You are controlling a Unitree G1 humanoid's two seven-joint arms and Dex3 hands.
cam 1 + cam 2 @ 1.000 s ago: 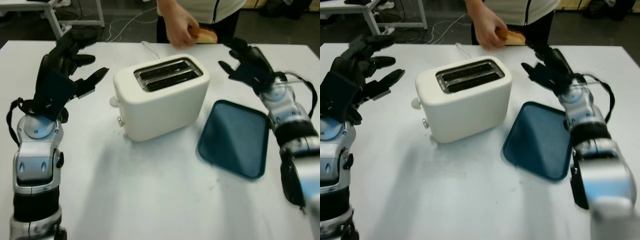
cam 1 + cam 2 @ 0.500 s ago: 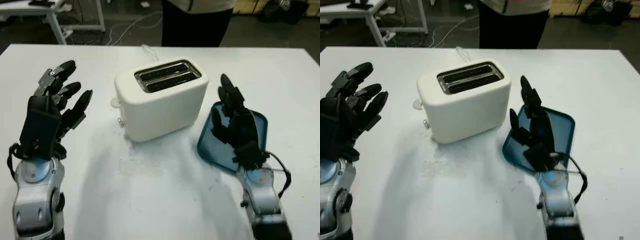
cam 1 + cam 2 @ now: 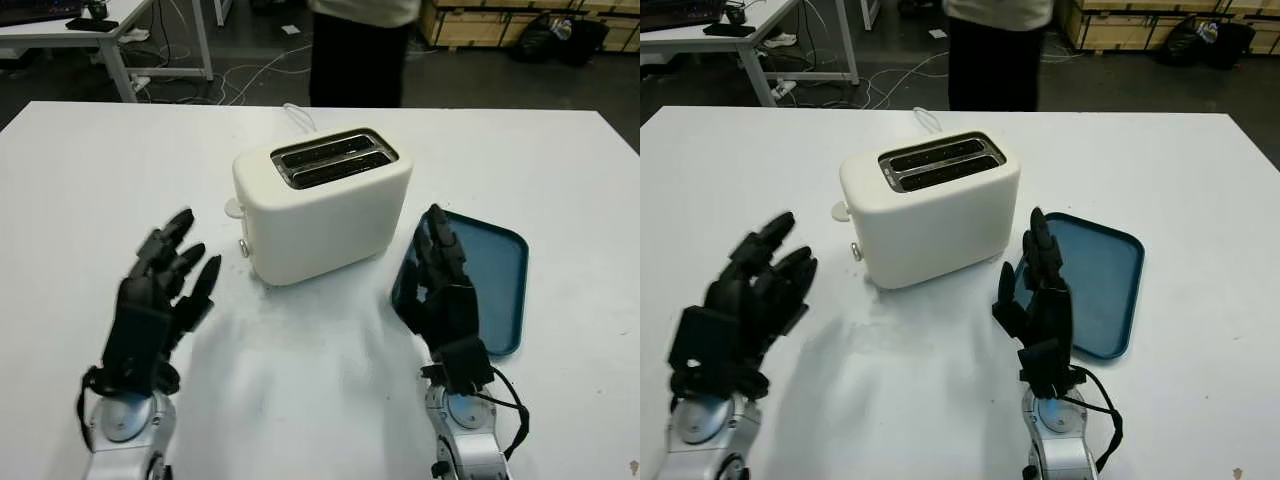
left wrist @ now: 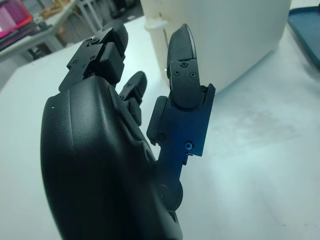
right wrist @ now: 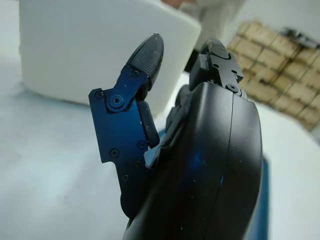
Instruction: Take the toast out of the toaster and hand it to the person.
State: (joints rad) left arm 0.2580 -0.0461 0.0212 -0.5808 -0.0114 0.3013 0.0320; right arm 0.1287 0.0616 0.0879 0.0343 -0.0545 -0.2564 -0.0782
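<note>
A white two-slot toaster (image 3: 320, 210) stands mid-table; its slots (image 3: 333, 160) look dark, with nothing standing out of them. A person (image 3: 358, 50) in dark trousers stands behind the table's far edge. My left hand (image 3: 190, 250) is open near the front left, a short way to the left of the toaster, holding nothing. My right hand (image 3: 432, 250) is open near the front right, over the near corner of a blue tray (image 3: 495, 265), beside the toaster's right end. In the left wrist view the toaster's (image 4: 225, 30) side shows past my fingers (image 4: 182, 65).
The blue tray lies flat to the right of the toaster with nothing on it. The toaster's white cable (image 3: 298, 118) runs off the far edge. Another table (image 3: 90, 20) stands at the back left, cardboard boxes (image 3: 480, 20) at the back right.
The person's hand with the toast has left the far edge. My right hand has drawn back from there to the near side by the tray. My left hand has lowered and come nearer.
</note>
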